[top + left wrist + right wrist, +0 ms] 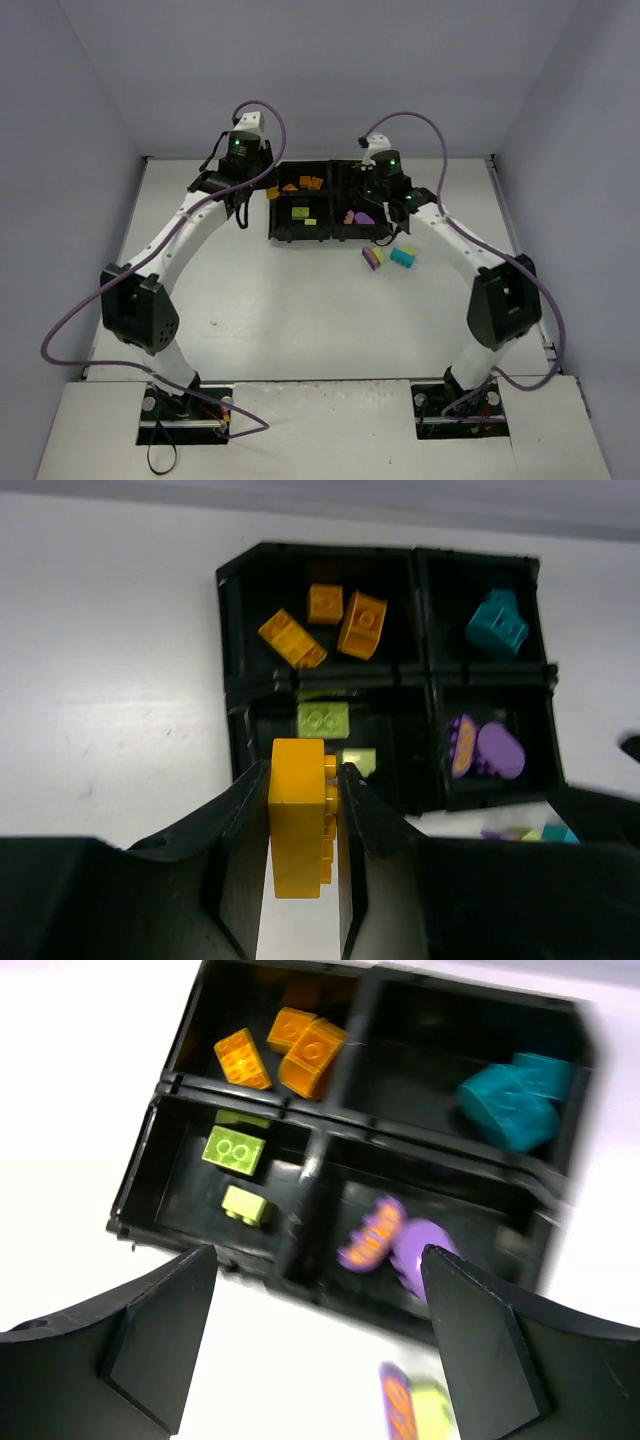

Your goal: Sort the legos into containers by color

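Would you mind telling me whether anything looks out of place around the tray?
Inside the tray each section holds one colour. Outside it, a teal brick and a purple and yellow-green piece lie unsorted on the table.

Bright even light; the right wrist view shows the tray (325, 1132) motion-blurred.
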You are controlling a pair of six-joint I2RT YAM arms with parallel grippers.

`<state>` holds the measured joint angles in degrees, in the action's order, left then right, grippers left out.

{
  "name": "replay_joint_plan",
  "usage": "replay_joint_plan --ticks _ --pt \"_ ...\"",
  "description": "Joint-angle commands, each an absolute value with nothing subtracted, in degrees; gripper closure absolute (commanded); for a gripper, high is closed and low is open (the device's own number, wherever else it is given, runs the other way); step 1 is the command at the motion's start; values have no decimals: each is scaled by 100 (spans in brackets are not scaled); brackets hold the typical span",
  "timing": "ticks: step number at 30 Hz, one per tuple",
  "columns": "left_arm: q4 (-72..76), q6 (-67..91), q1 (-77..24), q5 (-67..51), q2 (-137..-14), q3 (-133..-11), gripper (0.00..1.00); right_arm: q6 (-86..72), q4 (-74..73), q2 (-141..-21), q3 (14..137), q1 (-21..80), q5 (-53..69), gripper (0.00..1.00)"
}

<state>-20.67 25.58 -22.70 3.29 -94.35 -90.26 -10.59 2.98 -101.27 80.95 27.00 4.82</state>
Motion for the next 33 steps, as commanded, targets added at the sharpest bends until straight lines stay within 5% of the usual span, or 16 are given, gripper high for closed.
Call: replay_joint_plan --ticks 1,13,16,18,25,33 --pt "-1223 2759 -2206 255 -9860 -9649 85 -1081 510 -8995 7508 2523 194 21" --pt "-457 3050 -2224 483 -12110 -11608 78 -1160 26 -6856 5793 2013 -246 20" --pt "-615 3006 -2224 545 -12541 -12109 71 -1204 -228 -6680 5634 1978 -281 20" --pt "-825 2971 -2215 510 -12779 -12313 58 -1248 -307 -6592 5573 1960 -316 20" --pt "-905 2865 -2215 449 -12560 -12279 35 -1301 -457 -6697 5484 1925 -220 21" --pt "-1485 2839 -2250 211 -11515 -11673 33 -1862 -659 -7303 5502 1662 -105 27"
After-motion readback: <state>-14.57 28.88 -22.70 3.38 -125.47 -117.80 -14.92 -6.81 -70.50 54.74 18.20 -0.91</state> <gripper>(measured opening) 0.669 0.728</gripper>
